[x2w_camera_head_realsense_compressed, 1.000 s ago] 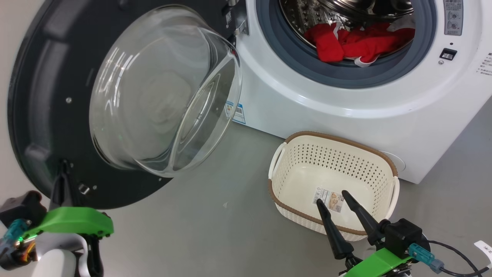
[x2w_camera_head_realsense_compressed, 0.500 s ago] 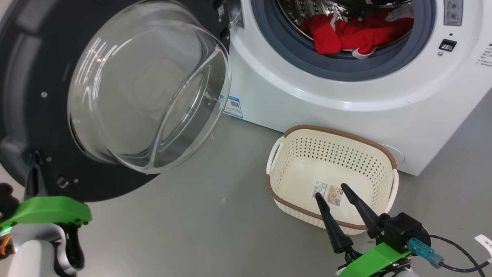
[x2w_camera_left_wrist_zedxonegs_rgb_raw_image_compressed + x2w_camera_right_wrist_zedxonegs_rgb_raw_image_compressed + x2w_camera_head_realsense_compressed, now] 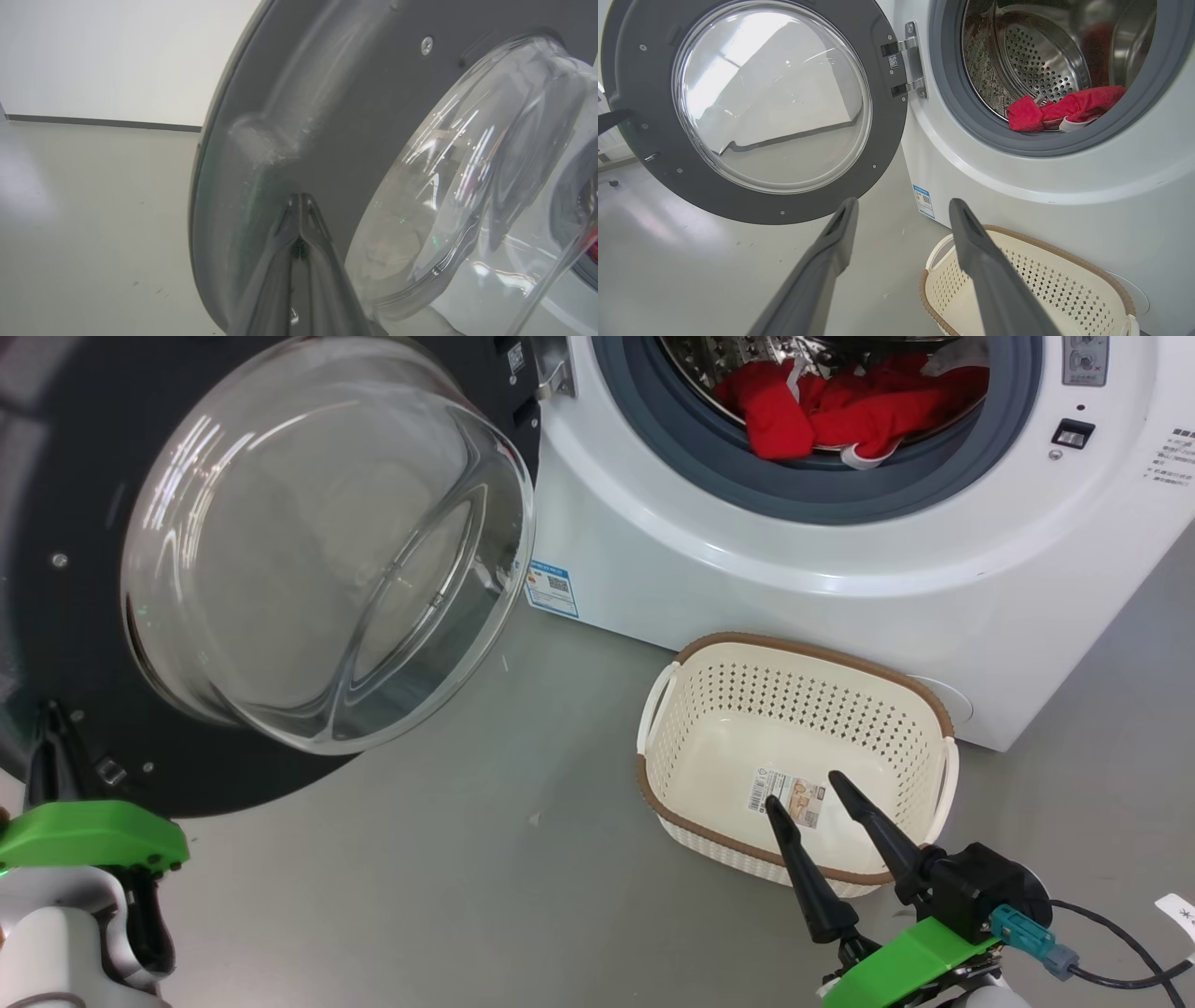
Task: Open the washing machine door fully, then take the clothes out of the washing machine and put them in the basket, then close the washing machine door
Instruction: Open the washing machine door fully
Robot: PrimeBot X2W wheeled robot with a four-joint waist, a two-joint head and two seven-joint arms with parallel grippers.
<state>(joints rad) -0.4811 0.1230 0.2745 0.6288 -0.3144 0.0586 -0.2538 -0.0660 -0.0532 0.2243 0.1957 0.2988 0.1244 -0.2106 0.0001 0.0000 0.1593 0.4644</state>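
Nothing here is legible from where I stand. The washing machine [image 3: 747,579] front bears a small blue label [image 3: 551,588] with a QR code, a grey panel [image 3: 1081,359] of symbols and some tiny print [image 3: 1174,457]. The basket [image 3: 803,695] bottom carries a paper sticker [image 3: 789,796], unreadable.

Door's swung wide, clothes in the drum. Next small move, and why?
Probably raise the open right gripper toward the clothes in the washing machine: the door stands well aside with the shut left gripper at its rim, and the basket sits empty below.
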